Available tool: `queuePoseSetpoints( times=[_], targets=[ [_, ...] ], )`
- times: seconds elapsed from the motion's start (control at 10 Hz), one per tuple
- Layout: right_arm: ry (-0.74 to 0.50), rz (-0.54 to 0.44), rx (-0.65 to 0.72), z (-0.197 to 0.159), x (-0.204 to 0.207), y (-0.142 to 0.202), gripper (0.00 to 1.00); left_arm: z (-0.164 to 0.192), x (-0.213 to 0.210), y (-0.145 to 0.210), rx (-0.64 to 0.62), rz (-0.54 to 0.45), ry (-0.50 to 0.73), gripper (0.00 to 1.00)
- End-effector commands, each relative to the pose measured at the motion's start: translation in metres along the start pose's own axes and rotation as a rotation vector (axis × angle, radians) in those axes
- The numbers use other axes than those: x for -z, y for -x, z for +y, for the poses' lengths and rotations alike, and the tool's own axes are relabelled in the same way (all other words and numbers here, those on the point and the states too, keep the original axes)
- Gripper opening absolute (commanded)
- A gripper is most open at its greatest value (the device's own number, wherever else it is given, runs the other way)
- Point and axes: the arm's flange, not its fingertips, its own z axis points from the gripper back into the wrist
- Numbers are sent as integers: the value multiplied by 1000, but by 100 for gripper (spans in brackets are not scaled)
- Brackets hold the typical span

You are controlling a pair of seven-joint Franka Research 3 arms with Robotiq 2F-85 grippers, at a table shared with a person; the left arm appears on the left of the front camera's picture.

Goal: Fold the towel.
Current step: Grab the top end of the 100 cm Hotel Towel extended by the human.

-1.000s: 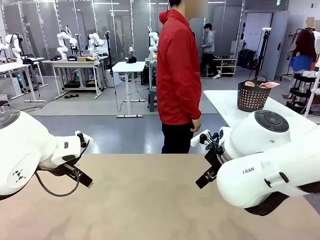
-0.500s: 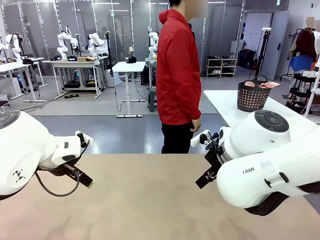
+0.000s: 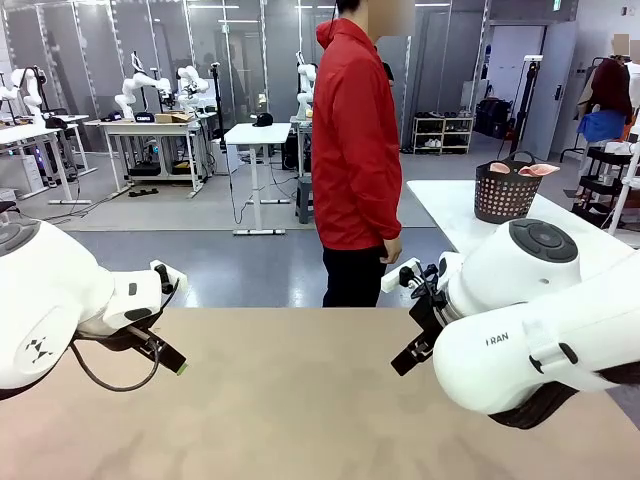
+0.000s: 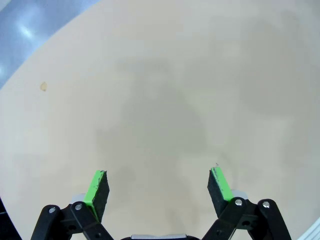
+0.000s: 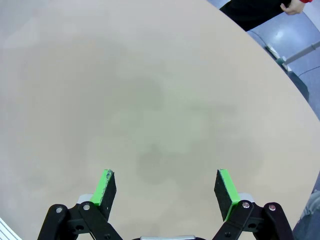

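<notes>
Two arms flank the tan table [image 3: 300, 400] in your front view, with the left gripper [image 3: 168, 358] and right gripper [image 3: 408, 358] low over it. The towel [image 3: 538, 169] lies on the rim of a dark basket [image 3: 503, 198] on a white table [image 3: 450, 215] to the right of the person [image 3: 355, 150]. In your left wrist view, the jaws are spread wide above the tabletop. In your right wrist view, the jaws are spread just as wide.

Right hand [image 3: 405, 358] partly hidden behind its own arm, person [image 3: 355, 150] cut off by top edge
</notes>
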Motion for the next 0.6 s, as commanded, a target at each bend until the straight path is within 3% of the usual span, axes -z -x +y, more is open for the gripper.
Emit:
queuePoseSetpoints(
  times=[0.0,0.2,0.5],
  targets=[
    [-32,31,35,-13,-36,-24,100,14,-29,-18,-24,64,110,100],
    [-177,37,84,-35,-81,-39,100,38,-68,-37,-50,146,253,100],
    [-506,51,213,-98,-150,-21,100,106,-154,-34,-216,74,685,100]
  ],
)
